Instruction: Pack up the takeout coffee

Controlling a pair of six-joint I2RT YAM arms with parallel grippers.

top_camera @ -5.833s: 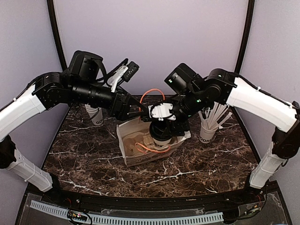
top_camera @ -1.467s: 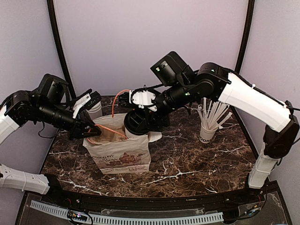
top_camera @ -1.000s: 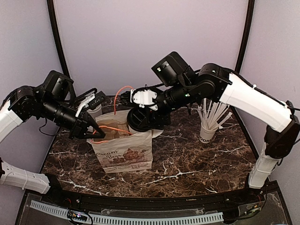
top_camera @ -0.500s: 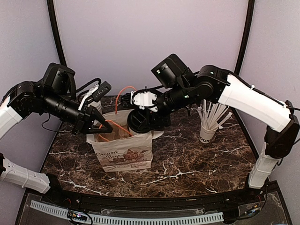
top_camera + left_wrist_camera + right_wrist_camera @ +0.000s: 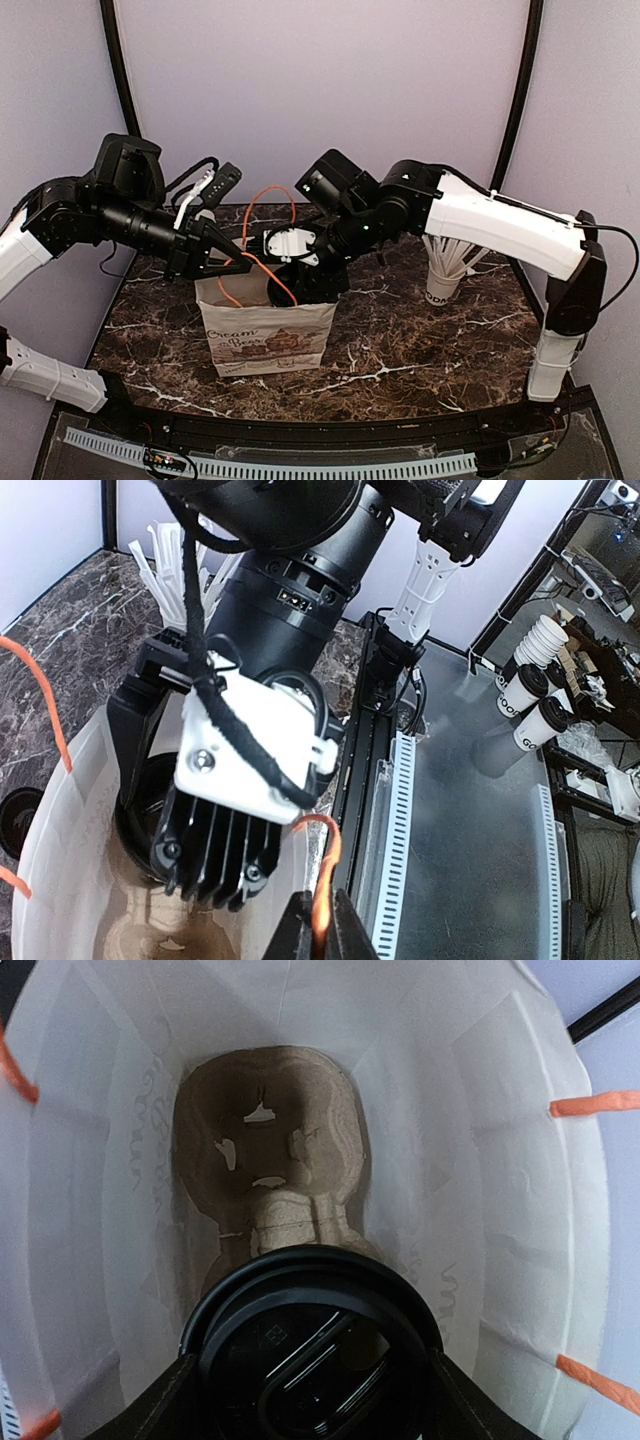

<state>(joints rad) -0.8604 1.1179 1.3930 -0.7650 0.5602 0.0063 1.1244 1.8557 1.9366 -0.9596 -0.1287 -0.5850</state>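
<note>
Only the black lid of the takeout coffee (image 5: 312, 1345) shows, cup body hidden, grasped by the right end effector (image 5: 305, 283) inside the paper bag (image 5: 268, 335), whose orange handle (image 5: 322, 880) the left end effector (image 5: 318, 935) pinches.

Thing: takeout coffee (image 5: 312, 1350), seen from straight above in the right wrist view.
Look: round black plastic lid with a raised rim and an oval recess in its middle; the lid hides the cup wall below.
Pose: upright, lid turned to the camera.
Place: lower middle of the frame, inside the open white paper bag (image 5: 500, 1160).
Below it: a brown cardboard cup carrier (image 5: 265, 1150) on the bag floor, upper middle; the lid covers its lower end, and whether the cup sits in it cannot be told.
Hold: right gripper (image 5: 312, 1412), its dark fingers (image 5: 168, 1402) at the lid's lower left and lower right.
Overhead view: hidden.
</note>
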